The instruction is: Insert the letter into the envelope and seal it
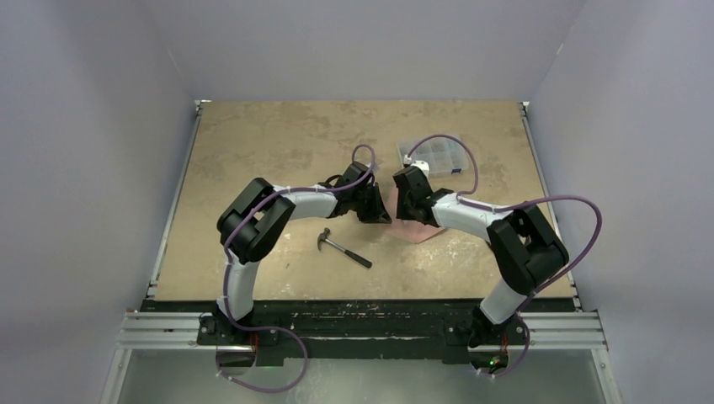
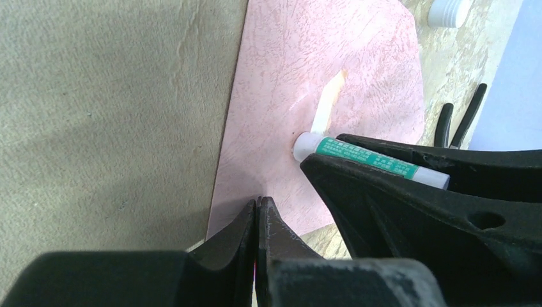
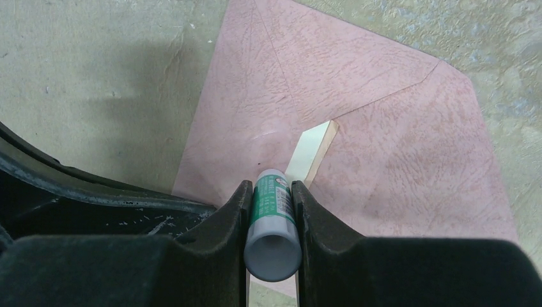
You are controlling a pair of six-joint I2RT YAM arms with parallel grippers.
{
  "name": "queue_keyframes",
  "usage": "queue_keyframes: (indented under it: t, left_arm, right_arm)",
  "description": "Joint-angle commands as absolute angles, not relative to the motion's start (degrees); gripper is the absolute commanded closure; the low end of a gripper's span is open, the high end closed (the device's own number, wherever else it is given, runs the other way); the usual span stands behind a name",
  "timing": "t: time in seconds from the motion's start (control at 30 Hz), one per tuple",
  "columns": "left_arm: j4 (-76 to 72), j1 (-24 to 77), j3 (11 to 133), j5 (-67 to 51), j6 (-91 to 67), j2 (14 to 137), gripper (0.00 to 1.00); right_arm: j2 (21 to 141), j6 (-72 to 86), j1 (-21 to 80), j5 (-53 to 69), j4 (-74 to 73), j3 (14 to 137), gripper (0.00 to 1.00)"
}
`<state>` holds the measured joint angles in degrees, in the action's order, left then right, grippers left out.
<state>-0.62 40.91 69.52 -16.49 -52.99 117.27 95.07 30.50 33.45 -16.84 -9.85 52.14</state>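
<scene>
The salmon-pink envelope [image 3: 383, 147] lies flat on the table, its pointed flap folded over the body, with a pale cream strip [image 3: 313, 153] along the flap edge. It also shows in the left wrist view [image 2: 319, 83] and the top view [image 1: 418, 232]. My right gripper [image 3: 271, 187] is shut on a white glue stick with a green label [image 3: 273, 211], its tip at the cream strip. My left gripper [image 2: 257, 203] is shut, its tips resting on the envelope near its left edge. The letter is not in view.
A hammer [image 1: 345, 249] lies in front of the left gripper [image 1: 376, 210]. A clear compartment box [image 1: 436, 156] stands behind the right gripper [image 1: 407, 212]. Black plier handles [image 2: 460, 118] and a white cap [image 2: 447, 11] lie beyond the envelope.
</scene>
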Motion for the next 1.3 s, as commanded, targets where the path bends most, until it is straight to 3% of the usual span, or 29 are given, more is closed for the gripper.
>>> queue_keyframes:
  t: [0.0, 0.57, 0.9, 1.27]
  left_arm:
    - [3.38, 40.64, 67.17, -10.81, -51.60, 121.42, 1.00]
    - [3.89, 40.61, 66.76, -11.16, -50.67, 120.95, 1.00]
    - [2.29, 40.14, 66.50, -12.68, -50.43, 119.55, 1.00]
    - [3.32, 38.11, 58.10, -10.39, -47.74, 109.17, 1.00]
  right_arm:
    - [95.36, 32.28, 33.82, -14.35, -14.65, 50.81, 1.00]
    - [99.77, 30.60, 29.16, -21.16, -12.83, 56.69, 1.00]
    - [84.12, 29.61, 26.40, -2.26, -5.23, 56.28, 1.00]
    - [73.12, 40.87, 16.35, 8.88, 5.87, 43.10, 1.00]
